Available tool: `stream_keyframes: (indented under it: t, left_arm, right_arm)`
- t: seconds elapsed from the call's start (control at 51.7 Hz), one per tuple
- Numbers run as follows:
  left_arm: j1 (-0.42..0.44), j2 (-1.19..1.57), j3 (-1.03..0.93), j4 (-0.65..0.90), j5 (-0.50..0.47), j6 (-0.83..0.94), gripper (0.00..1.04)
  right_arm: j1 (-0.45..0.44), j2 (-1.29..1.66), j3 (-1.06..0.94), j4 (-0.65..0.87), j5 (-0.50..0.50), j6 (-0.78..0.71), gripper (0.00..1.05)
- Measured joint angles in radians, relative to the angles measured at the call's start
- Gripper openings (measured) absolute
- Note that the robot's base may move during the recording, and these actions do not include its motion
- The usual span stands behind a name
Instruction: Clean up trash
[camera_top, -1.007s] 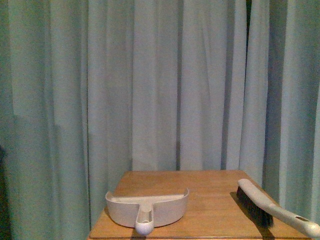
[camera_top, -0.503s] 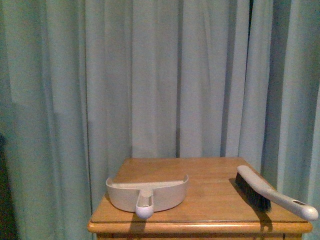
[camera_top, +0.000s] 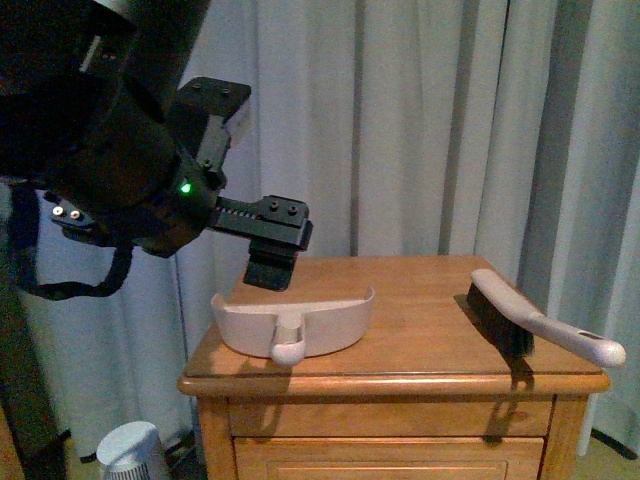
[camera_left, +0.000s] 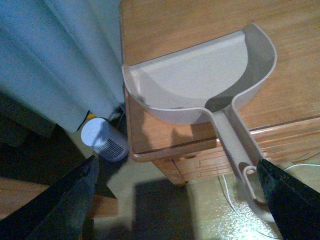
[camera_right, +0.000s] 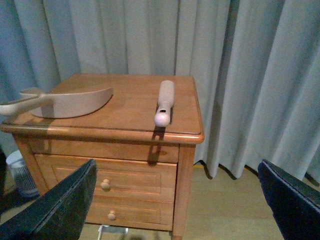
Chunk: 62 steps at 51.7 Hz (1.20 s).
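The left gripper (camera_left: 175, 162) hangs above the pale dustpan (camera_left: 200, 75) with its jaws spread wide and nothing between them; it looks clear of the pan. The right gripper (camera_right: 177, 162) is also wide open and empty, held well back from the desk (camera_right: 125, 131).

The trash, a crumpled white wad, shows in none of the three views; neither the desk top nor the visible floor has it. That is the first hazard: picking up a tool before the wad is found risks sweeping at nothing.

The dustpan sits at the front left of the desk with its handle (camera_top: 288, 345) jutting past the front edge; a glancing touch from a descending finger could pivot the pan and send it over the edge, perhaps onto the small white ribbed object (camera_left: 105, 140) on the floor below. The brush (camera_top: 520, 315) lies near the right side with its handle end past the corner (a similar balance problem); a push on that end would likely tip it off.

The left arm also fills much of the front view, so anything behind it is hidden from that camera. The curtain (camera_top: 400, 130) hangs just beside the desk; a wide swing could snag the fabric and drag the arm off line.
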Motion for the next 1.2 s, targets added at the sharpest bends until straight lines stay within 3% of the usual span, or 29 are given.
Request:
stream_keyframes:
  t: [0.271,1.2]
  left_arm:
    - [-0.071,0.132,0.11,-0.029,0.001,-0.033,0.97]
    - [-0.071,0.404,0.258,-0.018,-0.008,-0.037,0.97]
  right_arm:
    - [0.0,0.0,0.0,0.0,0.0,0.0,0.97]
    - [0.0,0.0,0.0,0.0,0.0,0.0,0.97]
